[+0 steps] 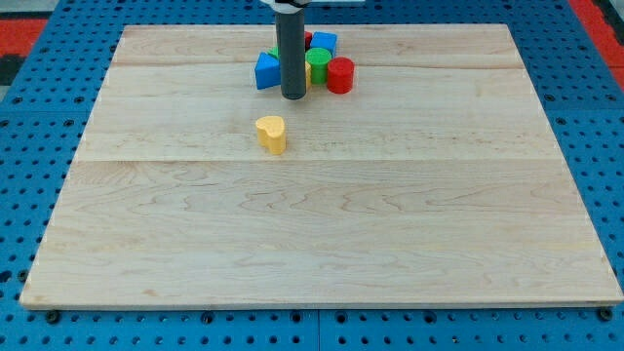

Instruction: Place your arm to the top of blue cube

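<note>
The blue cube (324, 42) sits near the view's top centre of the wooden board (322, 224), in a tight cluster of blocks. My rod comes down from the view's top edge and my tip (293, 97) rests on the board just below the cluster, below and left of the blue cube. A blue triangular block (266, 70) is just left of the rod. A green cylinder (318, 64) and a red cylinder (339, 75) are just right of it. The rod hides part of the cluster, including a red block and a yellow one behind it.
A yellow heart-shaped block (271, 134) stands alone below my tip, toward the board's middle. The board lies on a blue perforated table (29, 146). Red panels show at the view's top corners.
</note>
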Robot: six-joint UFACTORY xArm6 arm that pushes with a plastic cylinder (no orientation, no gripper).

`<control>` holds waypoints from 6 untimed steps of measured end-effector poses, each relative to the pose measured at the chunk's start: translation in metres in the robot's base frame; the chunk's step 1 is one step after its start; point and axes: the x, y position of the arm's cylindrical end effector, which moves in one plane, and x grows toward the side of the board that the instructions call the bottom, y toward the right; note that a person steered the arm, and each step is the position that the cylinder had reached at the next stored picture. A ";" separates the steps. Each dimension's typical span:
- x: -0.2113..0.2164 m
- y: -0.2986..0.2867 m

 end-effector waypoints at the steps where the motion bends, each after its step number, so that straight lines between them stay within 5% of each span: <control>1: 0.042 0.054; 2: -0.030 0.147; 3: -0.129 0.133; 5: -0.123 0.036; 6: -0.080 0.036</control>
